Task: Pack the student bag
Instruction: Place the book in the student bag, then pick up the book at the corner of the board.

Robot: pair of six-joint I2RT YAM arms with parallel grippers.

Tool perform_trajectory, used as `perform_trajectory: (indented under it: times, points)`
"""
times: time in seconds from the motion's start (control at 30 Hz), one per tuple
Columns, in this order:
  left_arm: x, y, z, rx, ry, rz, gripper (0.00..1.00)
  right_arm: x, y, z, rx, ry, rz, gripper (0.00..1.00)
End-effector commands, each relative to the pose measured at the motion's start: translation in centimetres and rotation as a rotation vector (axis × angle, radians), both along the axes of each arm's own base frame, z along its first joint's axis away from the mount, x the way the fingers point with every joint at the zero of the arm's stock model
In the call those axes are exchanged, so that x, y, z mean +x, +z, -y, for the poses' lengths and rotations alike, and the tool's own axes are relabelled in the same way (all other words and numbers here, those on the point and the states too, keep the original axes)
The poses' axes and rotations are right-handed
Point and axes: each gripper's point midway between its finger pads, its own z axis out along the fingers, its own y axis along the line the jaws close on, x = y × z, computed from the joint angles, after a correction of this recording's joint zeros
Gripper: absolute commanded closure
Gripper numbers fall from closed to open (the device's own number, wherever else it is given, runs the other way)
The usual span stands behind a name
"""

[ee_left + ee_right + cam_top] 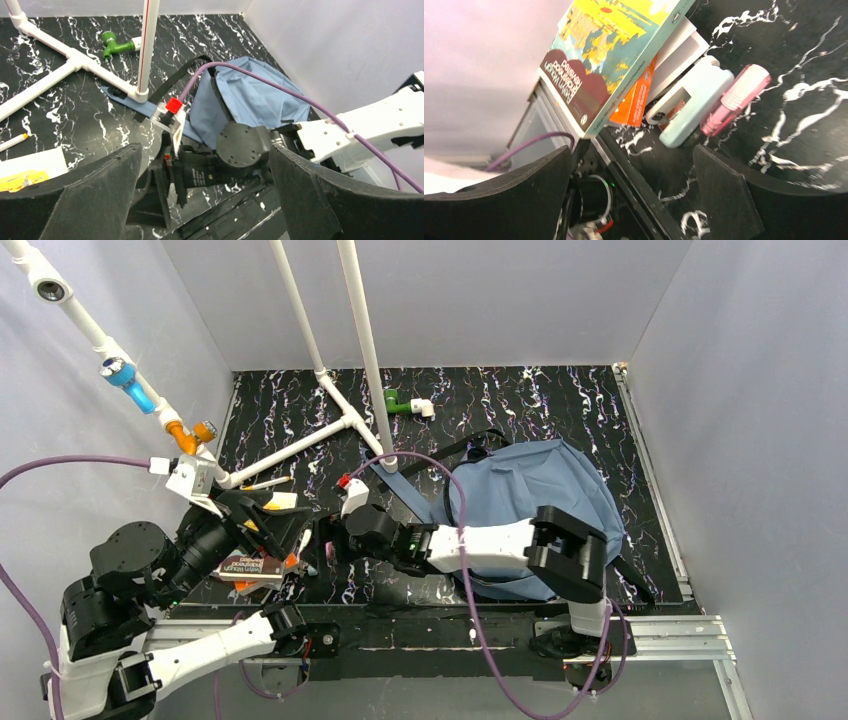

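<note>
The student bag (pixel 520 485), slate-blue with black straps, lies flat on the right half of the black marbled table; it also shows in the left wrist view (pixel 250 100). My right arm reaches left across the bag. Its gripper (pixel 326 540) (pixel 634 195) is open and empty, just short of a pile near the front left edge. That pile holds a teal and yellow book (pixel 609 55) (pixel 250 565), an orange booklet (pixel 636 100), a mint stapler-like object (pixel 691 102) and a pink tube (pixel 736 100). My left gripper (pixel 272 520) (pixel 205 200) hangs open and empty over the pile, facing the right wrist.
A white PVC pipe frame (pixel 300 445) stands at the back left, with a green fitting (pixel 400 402) on the table beside it. A purple cable (pixel 440 465) loops over the right arm. A white pen (pixel 12 142) lies left. Grey walls close in on three sides.
</note>
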Motion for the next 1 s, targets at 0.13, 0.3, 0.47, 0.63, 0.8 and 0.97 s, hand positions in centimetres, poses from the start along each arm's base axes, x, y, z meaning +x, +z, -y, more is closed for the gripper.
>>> perform_trajectory:
  times: [0.13,0.3,0.47,0.63,0.8,0.97]
  points:
    - [-2.3,-2.0,-3.0,0.033,-0.027,-0.007,0.02,3.3,4.2,-5.8,0.398,-0.058,-0.117,0.02]
    - [-2.9,-2.1,-3.5,0.025,-0.042,0.004,0.02,6.5,1.6,-6.9,0.54,-0.09,-0.239,0.16]
    - [-2.8,-2.8,-4.3,0.057,-0.019,0.012,0.02,7.8,0.1,-8.9,0.522,-0.05,-0.245,0.2]
    - [-2.8,-3.5,-4.9,0.065,-0.003,0.011,0.02,8.8,-1.0,-9.2,0.513,-0.082,-0.238,0.19]
    - [-2.7,-3.9,-4.6,0.069,-0.005,0.004,0.02,9.6,-1.4,-9.8,0.531,-0.089,-0.238,0.21]
    - [-2.7,-3.8,-4.3,0.071,-0.014,0.0,0.02,9.6,-1.2,-10.8,0.56,-0.067,-0.263,0.29]
